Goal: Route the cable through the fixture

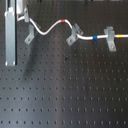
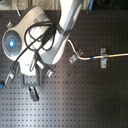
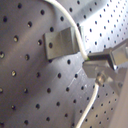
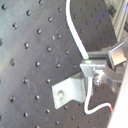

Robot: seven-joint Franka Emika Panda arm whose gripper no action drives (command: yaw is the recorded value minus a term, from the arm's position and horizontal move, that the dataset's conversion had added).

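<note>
The cable (image 1: 50, 28), a thin white cord with red, blue and yellow bands, waves across the far side of the board in the first exterior view. It runs by three grey fixture clips: left (image 1: 30, 35), middle (image 1: 75, 35), right (image 1: 110, 39). My gripper (image 1: 20, 17) is at the cable's left end, just beyond the left clip. Both wrist views show the fingers (image 3: 100, 62) shut on the cable (image 3: 75, 30) right beside a clip (image 3: 60, 42); the cord hangs on past the fingers (image 4: 100, 67). In the second exterior view the arm hides the gripper's end of the cable (image 2: 90, 57).
The black perforated board (image 1: 65, 90) fills every view. A grey upright bar (image 1: 10, 40) stands at the first exterior view's left beside the gripper. In the second exterior view the arm's body (image 2: 45, 35) and its black hoses cover the upper left of the scene.
</note>
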